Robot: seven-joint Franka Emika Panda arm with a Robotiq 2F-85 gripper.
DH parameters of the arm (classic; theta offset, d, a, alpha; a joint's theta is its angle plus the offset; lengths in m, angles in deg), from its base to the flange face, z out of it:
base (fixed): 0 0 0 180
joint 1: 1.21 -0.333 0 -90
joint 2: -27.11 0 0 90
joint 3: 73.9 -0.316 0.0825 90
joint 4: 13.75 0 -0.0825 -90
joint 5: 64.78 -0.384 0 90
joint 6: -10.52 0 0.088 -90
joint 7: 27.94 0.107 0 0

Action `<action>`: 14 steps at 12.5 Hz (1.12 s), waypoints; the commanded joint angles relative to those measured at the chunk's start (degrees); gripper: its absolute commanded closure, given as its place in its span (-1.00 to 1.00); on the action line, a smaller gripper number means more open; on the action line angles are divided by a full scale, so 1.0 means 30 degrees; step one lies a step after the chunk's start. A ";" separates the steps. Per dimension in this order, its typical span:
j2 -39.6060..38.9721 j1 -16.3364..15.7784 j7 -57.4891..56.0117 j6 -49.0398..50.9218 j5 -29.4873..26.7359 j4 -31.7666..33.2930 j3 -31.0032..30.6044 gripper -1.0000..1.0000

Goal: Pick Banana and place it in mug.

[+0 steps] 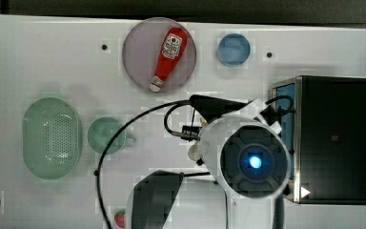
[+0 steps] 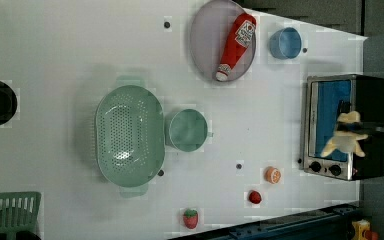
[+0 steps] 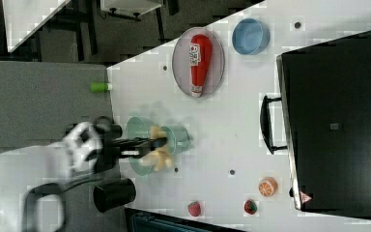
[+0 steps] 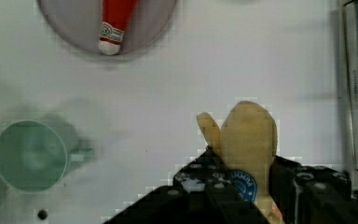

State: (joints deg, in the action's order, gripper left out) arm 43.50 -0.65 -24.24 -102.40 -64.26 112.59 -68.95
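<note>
White tabletop (image 1: 52, 57) under the tool (image 4: 242, 186), clamped on the banana (image 4: 249, 135).

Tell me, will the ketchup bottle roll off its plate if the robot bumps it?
Maybe a little. The ketchup bottle lies on its side on the grey plate, and its round body would probably roll sideways. Its narrow white-capped end would likely make it curve rather than roll straight. It looks like plastic, so probably light and unlikely to break.

Likely robot lab: white pegged table (image 1: 47, 57), toy oven (image 2: 345, 125), plastic play food.
</note>
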 commanded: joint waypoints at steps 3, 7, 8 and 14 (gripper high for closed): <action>-0.0455 -0.0703 0.3381 0.4931 -0.0026 -0.2481 -0.1897 0.38; -0.1210 -0.1191 0.8662 0.4816 -0.1325 -0.2437 -0.5095 0.38; -0.1612 -0.1229 1.0118 0.4550 -0.1537 -0.2430 -0.5910 0.38; -0.4731 -0.1298 1.5238 -0.0604 -0.1568 -0.1352 -0.9512 0.38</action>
State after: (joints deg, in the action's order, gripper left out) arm 27.32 -4.73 15.09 -104.89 -68.07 107.89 -100.42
